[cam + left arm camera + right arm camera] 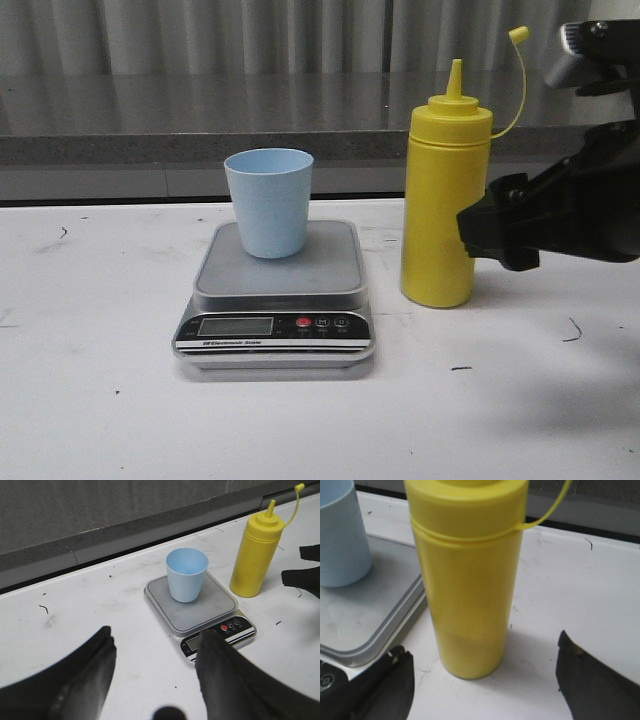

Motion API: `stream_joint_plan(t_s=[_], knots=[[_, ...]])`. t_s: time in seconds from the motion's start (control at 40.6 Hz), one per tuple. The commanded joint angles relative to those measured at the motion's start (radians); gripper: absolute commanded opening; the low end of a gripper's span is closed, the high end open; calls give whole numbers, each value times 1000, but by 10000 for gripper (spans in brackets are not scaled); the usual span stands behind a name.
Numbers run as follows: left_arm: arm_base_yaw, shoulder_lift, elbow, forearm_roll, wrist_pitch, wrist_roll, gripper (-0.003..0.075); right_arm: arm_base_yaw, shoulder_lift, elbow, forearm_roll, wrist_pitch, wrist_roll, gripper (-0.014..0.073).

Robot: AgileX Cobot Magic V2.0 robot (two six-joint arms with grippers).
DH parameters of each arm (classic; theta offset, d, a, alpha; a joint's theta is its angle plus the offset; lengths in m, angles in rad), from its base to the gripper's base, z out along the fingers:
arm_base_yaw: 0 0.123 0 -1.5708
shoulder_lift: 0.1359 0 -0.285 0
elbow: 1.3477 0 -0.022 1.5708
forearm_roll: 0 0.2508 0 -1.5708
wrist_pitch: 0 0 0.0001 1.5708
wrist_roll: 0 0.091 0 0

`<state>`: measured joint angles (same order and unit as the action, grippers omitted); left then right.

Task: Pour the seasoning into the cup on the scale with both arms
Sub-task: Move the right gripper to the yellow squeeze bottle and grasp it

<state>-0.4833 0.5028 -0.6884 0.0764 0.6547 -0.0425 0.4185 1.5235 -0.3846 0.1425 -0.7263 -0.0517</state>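
Two grippers are in play, and neither has hold of anything; my right gripper (482, 680) stands spread wide with the seasoning bottle (444, 200) framed between its fingers (592, 682), lined up for a grasp low on the body but not yet touching; its cap (518, 34) hangs off on the tether, so the nozzle looks free to pour; my left gripper (152, 672) hovers parted over the near left of the table (100, 400), well apart from everything; the cup (268, 201) stands upright on the scale (275, 300), just left of the bottle, placed there so the pour can be weighed.
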Motion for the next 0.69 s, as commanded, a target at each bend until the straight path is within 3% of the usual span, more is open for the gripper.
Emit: stream_joint_plan(t_s=[0.0,0.295,0.665], knots=[[-7,4,-24,-5,-85,0,366,2,47,-20,-41,-231,35,601],[-7,4,-24,-5,-85,0,366,2,231,-20,-92,-566,40,601],[-7,4,-24,-5,-85,0,366,1,292,-95,-90,-564,40,601]])
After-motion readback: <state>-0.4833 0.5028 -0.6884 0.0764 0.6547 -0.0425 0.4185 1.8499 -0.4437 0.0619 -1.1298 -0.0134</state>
